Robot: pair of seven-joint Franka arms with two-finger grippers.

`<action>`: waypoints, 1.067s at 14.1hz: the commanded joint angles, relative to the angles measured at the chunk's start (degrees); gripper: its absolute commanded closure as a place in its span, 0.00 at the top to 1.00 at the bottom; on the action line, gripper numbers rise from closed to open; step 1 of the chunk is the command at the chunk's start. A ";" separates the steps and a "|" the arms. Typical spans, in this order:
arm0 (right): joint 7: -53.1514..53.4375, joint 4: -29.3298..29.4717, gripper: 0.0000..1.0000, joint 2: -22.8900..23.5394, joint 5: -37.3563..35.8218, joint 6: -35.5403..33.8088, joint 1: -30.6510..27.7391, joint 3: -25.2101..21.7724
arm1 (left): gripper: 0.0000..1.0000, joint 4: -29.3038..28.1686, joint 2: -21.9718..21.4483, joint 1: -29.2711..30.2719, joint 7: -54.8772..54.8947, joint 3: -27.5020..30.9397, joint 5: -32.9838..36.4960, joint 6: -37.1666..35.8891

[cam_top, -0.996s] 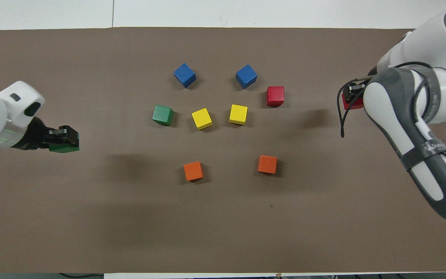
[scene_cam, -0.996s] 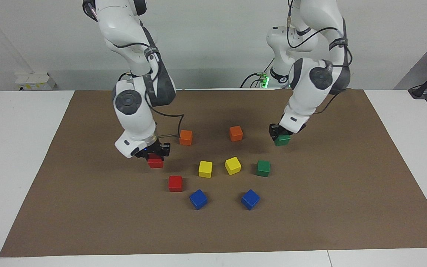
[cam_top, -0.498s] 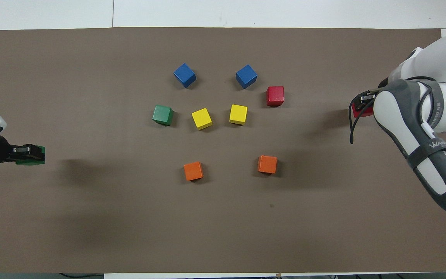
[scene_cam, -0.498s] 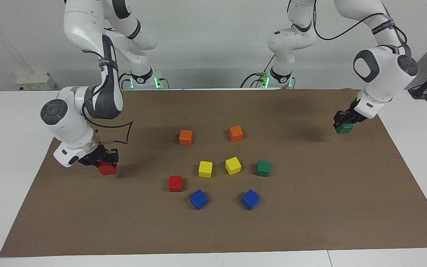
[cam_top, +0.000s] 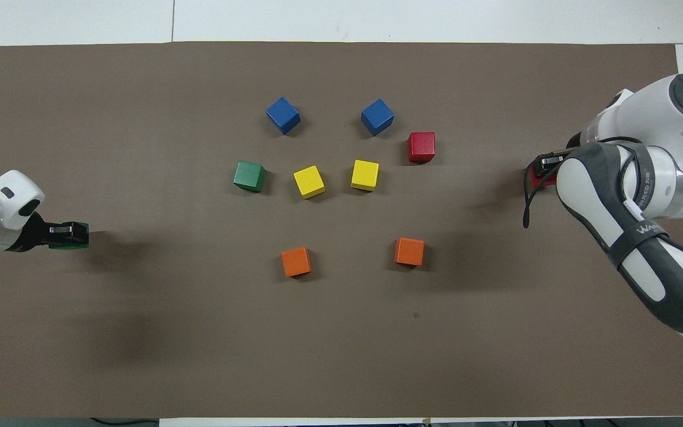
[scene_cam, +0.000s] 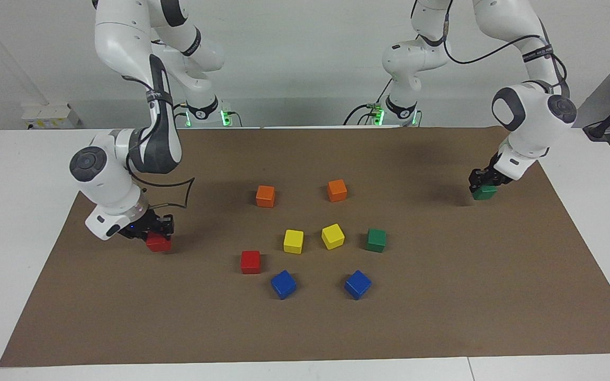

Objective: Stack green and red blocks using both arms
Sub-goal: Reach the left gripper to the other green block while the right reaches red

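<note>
My left gripper (scene_cam: 483, 185) is shut on a dark green block (scene_cam: 484, 192) and holds it low, close to the mat, toward the left arm's end of the table; both show in the overhead view (cam_top: 67, 233). My right gripper (scene_cam: 155, 234) is shut on a red block (scene_cam: 158, 243), low over the mat at the right arm's end, partly hidden by the arm in the overhead view (cam_top: 537, 177). A second green block (scene_cam: 376, 239) and a second red block (scene_cam: 250, 262) sit loose on the mat among the middle cubes.
A brown mat (scene_cam: 442, 307) covers the table. Two orange cubes and two blue cubes (scene_cam: 283, 284) (scene_cam: 357, 284) form a ring with the loose blocks, with two yellow cubes in the middle.
Both arms swung outward from the middle of the mat toward their own ends, each carrying its block, then sank lower toward the mat.
</note>
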 commanded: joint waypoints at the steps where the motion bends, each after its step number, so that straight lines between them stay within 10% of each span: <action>1: -0.46 -2.92 0.00 -1.94 -0.32 1.62 -0.32 0.42 | 0.00 -1.04 1.38 0.53 0.59 -0.24 0.96 3.96; 9: -0.29 -5.03 0.00 -1.76 -0.32 4.52 -0.23 0.42 | 0.06 -0.69 4.56 0.80 3.30 -0.24 2.02 6.96; 10: -0.11 -5.11 0.00 -1.76 -0.32 4.52 -0.23 0.42 | 0.88 -0.69 4.56 0.97 4.71 -0.24 2.11 6.79; 11: -0.11 -5.11 0.00 -1.76 -0.32 4.52 -0.23 0.42 | 1.00 -0.43 4.56 1.06 5.16 -0.24 2.11 6.52; 12: -0.11 -5.11 0.26 -1.76 -0.32 4.52 -0.14 0.42 | 1.00 -0.08 4.47 1.06 5.25 -0.24 2.11 5.91; 13: 0.06 -5.11 0.97 -1.76 -0.32 4.43 -0.06 0.42 | 1.00 1.14 4.29 0.89 5.25 -0.24 2.02 3.73; 15: -0.37 -4.15 1.00 -2.55 -0.32 1.81 -0.41 0.24 | 1.00 6.92 3.77 0.54 5.34 -0.33 2.11 -5.03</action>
